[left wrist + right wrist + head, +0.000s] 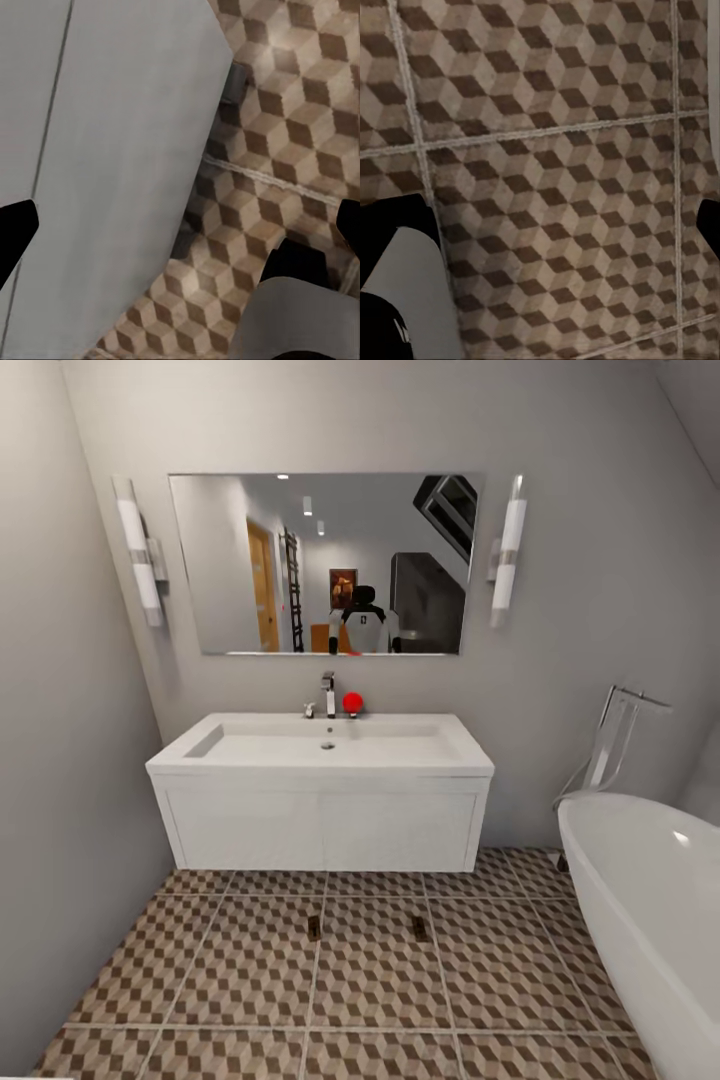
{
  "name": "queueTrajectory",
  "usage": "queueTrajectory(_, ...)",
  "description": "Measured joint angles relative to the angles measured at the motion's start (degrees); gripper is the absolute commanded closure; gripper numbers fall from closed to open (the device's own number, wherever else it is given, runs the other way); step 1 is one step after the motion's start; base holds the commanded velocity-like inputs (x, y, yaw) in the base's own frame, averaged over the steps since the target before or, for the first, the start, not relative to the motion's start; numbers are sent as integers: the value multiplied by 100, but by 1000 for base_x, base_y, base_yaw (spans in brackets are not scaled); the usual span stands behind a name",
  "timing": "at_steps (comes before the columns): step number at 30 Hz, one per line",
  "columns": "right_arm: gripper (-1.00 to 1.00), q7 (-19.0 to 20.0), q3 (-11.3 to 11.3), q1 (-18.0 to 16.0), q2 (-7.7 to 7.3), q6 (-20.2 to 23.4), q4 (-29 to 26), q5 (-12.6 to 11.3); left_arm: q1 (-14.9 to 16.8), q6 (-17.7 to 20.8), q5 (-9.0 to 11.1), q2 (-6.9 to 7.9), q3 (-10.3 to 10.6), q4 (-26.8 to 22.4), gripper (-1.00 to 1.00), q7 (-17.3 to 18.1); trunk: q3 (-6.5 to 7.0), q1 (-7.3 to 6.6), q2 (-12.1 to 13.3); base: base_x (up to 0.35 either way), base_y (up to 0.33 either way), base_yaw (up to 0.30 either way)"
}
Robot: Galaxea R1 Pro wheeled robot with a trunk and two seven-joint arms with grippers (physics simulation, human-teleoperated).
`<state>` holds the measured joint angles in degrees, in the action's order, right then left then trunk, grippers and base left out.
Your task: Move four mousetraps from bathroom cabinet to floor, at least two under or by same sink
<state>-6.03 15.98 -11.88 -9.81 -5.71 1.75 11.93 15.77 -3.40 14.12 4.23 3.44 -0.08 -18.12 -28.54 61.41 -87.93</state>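
Facing the sink (320, 750), two probable mousetraps (314, 929) already floored; both fingers wide, empty; next, fetch remaining from cabinet.

Mirror (325, 562) = landmark, wide rect. on the grey wall. Two tube wall lamps flank it: one (139, 552) just left, one (507, 552) just right. Red ball (352, 702) sits below the mirror, a bit right of ctr. White oval bathtub (650, 900) is well below and right of the mirror, w/ a chrome floor-standing filler (615, 735) behind it by the wall. Reflected in the mirror: an orange-brown door, a framed pic, ceiling spots.
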Motion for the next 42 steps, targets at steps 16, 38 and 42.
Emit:
queueTrajectory(16,-100,8,-7,448,15,-181,0,-8,-316,7,14,-1,-2,4,-100,517,288,-351,642,0,0,0)
queueTrajectory(38,-100,63,-11,657,92,-231,4,14,-384,7,15,9,-2,4,-100,571,683,-835,1525,0,0,0)
queueTrajectory(42,-100,198,-16,704,102,-227,2,28,-390,5,15,14,-2,4,-100,582,755,-923,1685,0,0,0)
